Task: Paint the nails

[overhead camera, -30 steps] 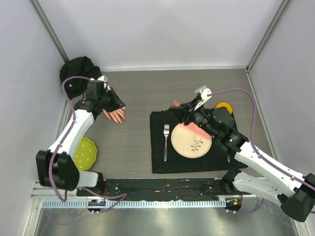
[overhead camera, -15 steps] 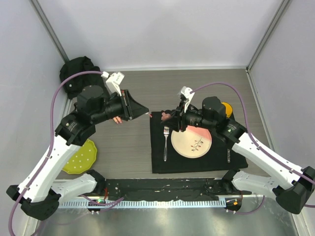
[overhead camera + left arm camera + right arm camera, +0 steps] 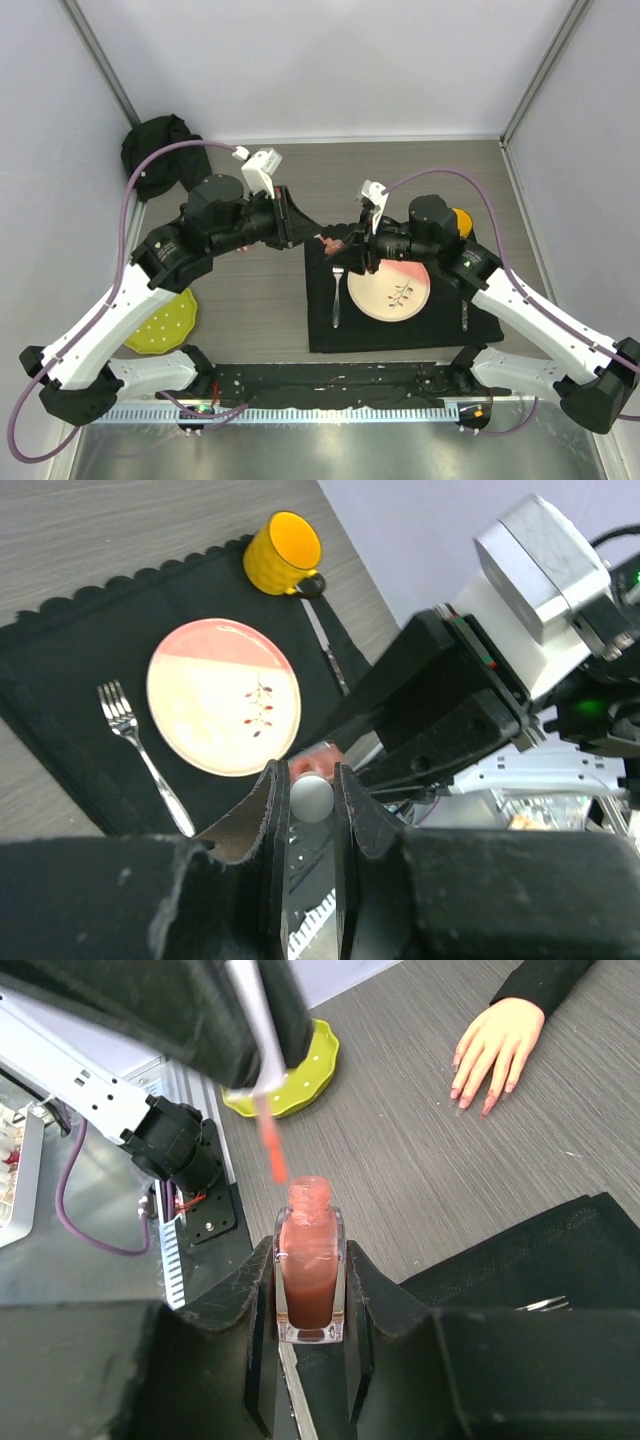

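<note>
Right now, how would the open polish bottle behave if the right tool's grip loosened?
The polish bottle looks like smooth glass, so it may slip from the right tool. Its neck is uncapped, so tilting would probably spill polish.

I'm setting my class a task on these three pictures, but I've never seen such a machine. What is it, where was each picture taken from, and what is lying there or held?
These are two robot arms bolted at the near edge of a table, each ending in a two-finger gripper. One picture looks down from above; the other two come from a camera on each wrist.

The left gripper is shut on the white cap of a brush. The right gripper is shut on the open polish bottle, and the brush hangs close by its neck.

On the table lie a mannequin hand with pinkish-red nails, a black mat carrying a plate, fork and yellow mug, and a green dish.
</note>
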